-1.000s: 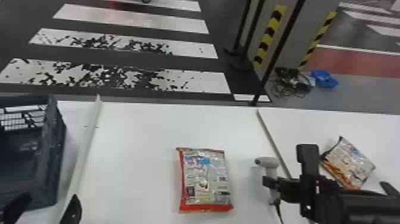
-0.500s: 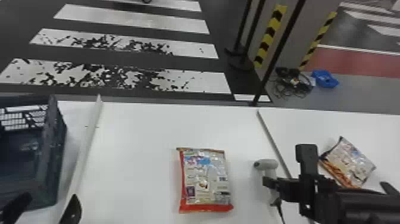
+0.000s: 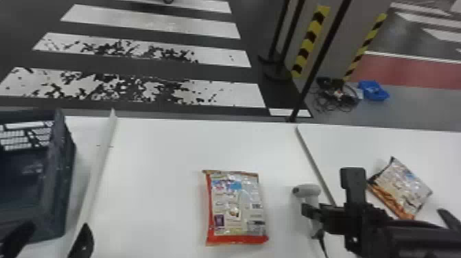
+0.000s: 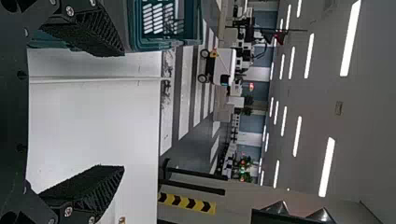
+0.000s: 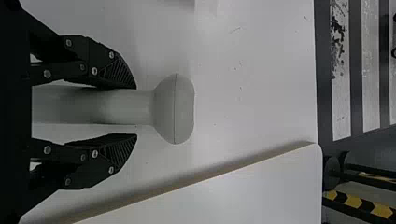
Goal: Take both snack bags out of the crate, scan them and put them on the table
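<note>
Snack bag one [image 3: 236,206] lies flat, printed side up, mid tabletop [image 3: 164,154], between the crate and the scanner, apart from both. Second snack bag [image 3: 403,188] is on the separate right-hand surface [image 3: 329,144], set at an angle, near the right arm. Crate [image 3: 63,161] at far left, past the raised white strip [image 3: 101,154]. Left gripper [image 3: 57,230] is at the bottom left of the head view, by the crate's near end, jaws spread wide. Right gripper [image 3: 315,213] is at the scanner [image 3: 308,190]; the right wrist view has its jaws spread either side of the grey handle, a gap visible on one side; can't tell if the other side touches.
</note>
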Motion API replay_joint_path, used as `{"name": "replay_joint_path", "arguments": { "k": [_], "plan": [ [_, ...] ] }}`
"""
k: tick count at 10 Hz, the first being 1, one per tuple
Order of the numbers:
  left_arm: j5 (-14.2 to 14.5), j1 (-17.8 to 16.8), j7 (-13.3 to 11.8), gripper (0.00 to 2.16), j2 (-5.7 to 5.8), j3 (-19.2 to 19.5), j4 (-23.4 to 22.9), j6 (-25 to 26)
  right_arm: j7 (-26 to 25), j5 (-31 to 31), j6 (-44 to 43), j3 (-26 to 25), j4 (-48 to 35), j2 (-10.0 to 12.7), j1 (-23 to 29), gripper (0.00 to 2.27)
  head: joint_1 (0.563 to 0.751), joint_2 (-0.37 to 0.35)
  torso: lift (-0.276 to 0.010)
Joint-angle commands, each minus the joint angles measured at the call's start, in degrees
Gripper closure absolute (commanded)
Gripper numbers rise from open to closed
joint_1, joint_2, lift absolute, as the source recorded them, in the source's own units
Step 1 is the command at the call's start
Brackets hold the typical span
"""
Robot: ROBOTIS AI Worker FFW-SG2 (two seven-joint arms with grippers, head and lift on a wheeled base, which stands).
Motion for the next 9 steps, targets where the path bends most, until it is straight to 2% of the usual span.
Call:
{"name": "replay_joint_path", "arguments": {
  "k": [1, 4, 6, 9],
  "plan": [
    [0.0, 0.1, 0.0, 0.14, 0.0, 0.0, -0.2, 0.0, -0.5, 0.1, 0.0, -0.1, -1.9, 0.0, 0.7, 0.0, 0.695, -0.224, -0.093],
    [0.0, 0.2, 0.0, 0.14, 0.09, 0.0, -0.3, -0.1, -1.7, -1.5, 2.8, -2.9, -9.3, 0.3, 4.2, 0.06, 0.695, -0.233, -0.093],
    [0.0, 0.1, 0.0, 0.14, 0.18, -0.1, -0.3, -0.1, -0.9, -7.5, 6.2, -6.0, -15.6, 1.1, 8.0, 0.04, 0.695, -0.245, -0.093],
    [0.0, 0.1, 0.1, 0.14, 0.26, -0.1, -0.1, -0.1, 5.2, -13.6, 11.6, -6.9, -20.1, 3.0, 10.6, 0.05, 0.695, -0.202, -0.093]
  ]
}}
